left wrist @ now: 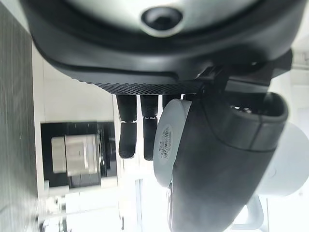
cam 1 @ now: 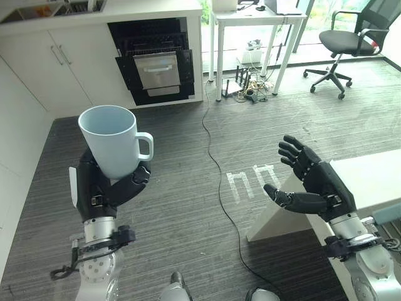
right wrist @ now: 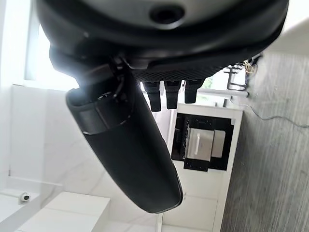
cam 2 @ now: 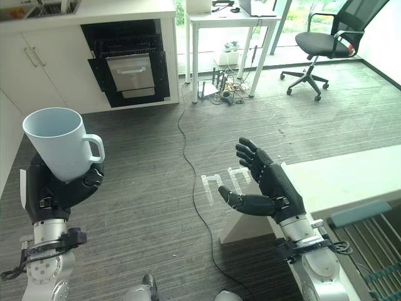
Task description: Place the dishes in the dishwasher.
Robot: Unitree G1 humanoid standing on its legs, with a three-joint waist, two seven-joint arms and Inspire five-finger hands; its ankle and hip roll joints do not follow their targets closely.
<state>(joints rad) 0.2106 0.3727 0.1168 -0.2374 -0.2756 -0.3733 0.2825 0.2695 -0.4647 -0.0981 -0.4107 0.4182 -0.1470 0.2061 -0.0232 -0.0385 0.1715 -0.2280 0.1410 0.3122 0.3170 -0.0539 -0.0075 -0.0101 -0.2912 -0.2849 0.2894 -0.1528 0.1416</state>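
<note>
Held upright at 9 o'clock in the left eye view: a pale blue mug (cam 1: 113,140), mouth up, handle turned toward 3 o'clock. Gripped low on its body by the left hand (cam 1: 106,191), fingers wrapped behind the mug and thumb curled across the front just under the handle. Sits directly above that hand's palm, well clear of the floor.

Seen only from the head views: the mug's open rim and its whole outline. Seen from the left wrist view instead: the mug's flat underside with a small label (left wrist: 166,145), pressed against the thumb, and fingertips (left wrist: 128,140) bent past the base. Beyond them, the dishwasher as a dark opening in white cabinetry.

At 12 o'clock in the left eye view, far from the mug across grey striped floor: the dishwasher (cam 1: 155,59), built in under a white surface (cam 1: 94,15), dark cavity open, silver front panel in the middle. Same appliance in the right wrist view (right wrist: 203,142), past straight fingertips.

At 4 o'clock: the right hand (cam 1: 313,182), spread wide, palm turned inward, thumb out to the side, holding nothing, hovering beside the edge of a white surface (cam 1: 369,182). At 1 o'clock: a white desk (cam 1: 250,19) and a black office chair (cam 1: 348,41), with a tangle of cables and plugs under the desk.
</note>
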